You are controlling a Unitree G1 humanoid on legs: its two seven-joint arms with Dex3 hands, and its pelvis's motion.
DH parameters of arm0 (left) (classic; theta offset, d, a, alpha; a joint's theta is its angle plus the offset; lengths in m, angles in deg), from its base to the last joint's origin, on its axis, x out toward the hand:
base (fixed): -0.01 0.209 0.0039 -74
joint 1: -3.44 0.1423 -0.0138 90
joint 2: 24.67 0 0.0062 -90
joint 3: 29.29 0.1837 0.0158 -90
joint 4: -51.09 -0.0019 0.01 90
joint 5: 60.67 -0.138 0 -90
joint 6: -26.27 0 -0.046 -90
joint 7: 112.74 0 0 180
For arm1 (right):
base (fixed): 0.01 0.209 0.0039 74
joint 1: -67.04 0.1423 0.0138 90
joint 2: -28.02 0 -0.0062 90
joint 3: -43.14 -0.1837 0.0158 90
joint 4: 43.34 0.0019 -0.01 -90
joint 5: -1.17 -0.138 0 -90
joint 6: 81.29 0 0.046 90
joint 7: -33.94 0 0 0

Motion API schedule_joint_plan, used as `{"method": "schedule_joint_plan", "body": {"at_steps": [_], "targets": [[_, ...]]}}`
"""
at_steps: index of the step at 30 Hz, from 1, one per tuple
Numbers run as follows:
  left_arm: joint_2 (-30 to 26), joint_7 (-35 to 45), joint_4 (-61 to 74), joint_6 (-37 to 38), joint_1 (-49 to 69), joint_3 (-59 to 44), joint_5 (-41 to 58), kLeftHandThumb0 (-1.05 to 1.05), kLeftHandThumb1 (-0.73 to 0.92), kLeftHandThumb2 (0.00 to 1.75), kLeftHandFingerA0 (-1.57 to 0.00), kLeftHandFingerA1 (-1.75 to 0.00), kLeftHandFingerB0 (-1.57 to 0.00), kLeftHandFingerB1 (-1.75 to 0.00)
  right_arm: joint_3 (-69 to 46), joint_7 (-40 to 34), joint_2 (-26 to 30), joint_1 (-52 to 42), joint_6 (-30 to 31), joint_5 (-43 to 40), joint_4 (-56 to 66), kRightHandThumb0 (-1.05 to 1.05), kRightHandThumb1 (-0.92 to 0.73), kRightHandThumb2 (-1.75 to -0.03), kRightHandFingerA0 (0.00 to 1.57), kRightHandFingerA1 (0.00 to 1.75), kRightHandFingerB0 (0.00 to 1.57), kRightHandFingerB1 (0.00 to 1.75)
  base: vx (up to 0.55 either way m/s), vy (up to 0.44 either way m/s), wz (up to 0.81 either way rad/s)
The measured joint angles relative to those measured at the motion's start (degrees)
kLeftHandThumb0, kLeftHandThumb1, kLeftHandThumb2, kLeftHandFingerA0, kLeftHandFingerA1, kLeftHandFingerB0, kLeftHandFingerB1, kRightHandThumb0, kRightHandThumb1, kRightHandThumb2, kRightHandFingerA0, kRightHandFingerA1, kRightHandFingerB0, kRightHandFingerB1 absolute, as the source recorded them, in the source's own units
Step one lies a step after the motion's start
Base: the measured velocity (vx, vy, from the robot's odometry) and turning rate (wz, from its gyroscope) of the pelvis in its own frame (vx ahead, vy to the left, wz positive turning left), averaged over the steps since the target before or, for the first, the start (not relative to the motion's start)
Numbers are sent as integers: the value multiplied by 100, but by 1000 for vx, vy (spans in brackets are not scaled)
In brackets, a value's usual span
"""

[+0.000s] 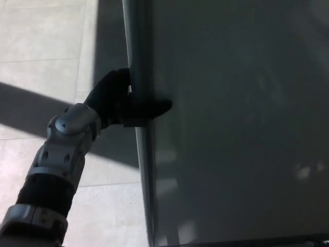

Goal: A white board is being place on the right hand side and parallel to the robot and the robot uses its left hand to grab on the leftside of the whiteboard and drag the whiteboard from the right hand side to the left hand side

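Whiteboard [236, 128] gripped at its left edge by left hand [121, 100].

Fills most of the view, frame edge [140, 77] upright, tiled floor [46, 46] beside it. Black fingers [154, 107] clamped around the frame, thumb side hidden behind. Could slip off the smooth rail if pulled too fast, or tip the board. One whiteboard, one hand visible; right hand out of sight.

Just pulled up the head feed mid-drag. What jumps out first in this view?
The whiteboard fills the right two thirds of the picture, its grey face in shade. The left hand comes in from the lower left and is clamped on the board's left edge frame, one finger lying over onto the face. Left of that is tiled floor, crossed by sunlight and shadow.
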Motion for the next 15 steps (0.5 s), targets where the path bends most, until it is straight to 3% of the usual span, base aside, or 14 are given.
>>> {"method": "schedule_joint_plan", "body": {"at_steps": [2,3,6,7,8,9,13,14,15], "targets": [[-167,197,-128,-75,-104,-20,45,-29,74,62,-81,-170,-70,-152,4,0,-1,11,0,3,2,-26,-87,-66,70,52,40,33,0,0,0],[-229,271,-167,-123,-144,-22,60,-26,71,63,-85,-167,-73,-139,8,0,-1,17,0,5,4,-24,-87,-66,71,53,40,33,0,0,0],[-450,492,-253,-257,-235,-20,99,-26,71,63,-85,-167,-73,-139,24,0,-3,36,0,10,10,-24,-87,-66,71,53,40,33,0,0,0],[-501,543,-273,-288,-251,-19,112,-28,64,89,-108,-139,-76,-117,28,0,-3,38,0,13,11,-25,-87,-66,71,52,41,33,0,0,0],[-579,629,-309,-335,-273,-19,135,-28,64,89,-108,-139,-76,-117,35,0,-3,41,0,17,12,-25,-87,-66,71,52,41,33,0,0,0],[-640,691,-325,-366,-283,-19,148,-19,80,63,-78,-166,-72,-133,41,0,-3,44,0,23,12,-25,-87,-66,70,52,41,33,0,0,0],[-940,1015,-373,-509,-301,-18,210,-18,79,63,-77,-164,-76,-130,55,0,-5,67,0,36,13,-25,-87,-66,72,52,41,33,0,0,0],[-1012,1089,-386,-545,-306,-18,227,-11,86,62,-76,-170,-70,-144,57,0,-5,72,0,37,13,-25,-87,-66,73,52,40,33,0,0,0],[-1077,1156,-397,-576,-310,-18,240,-11,86,62,-76,-170,-70,-144,61,0,-5,77,0,38,13,-25,-87,-66,73,52,40,33,0,0,0]]}}
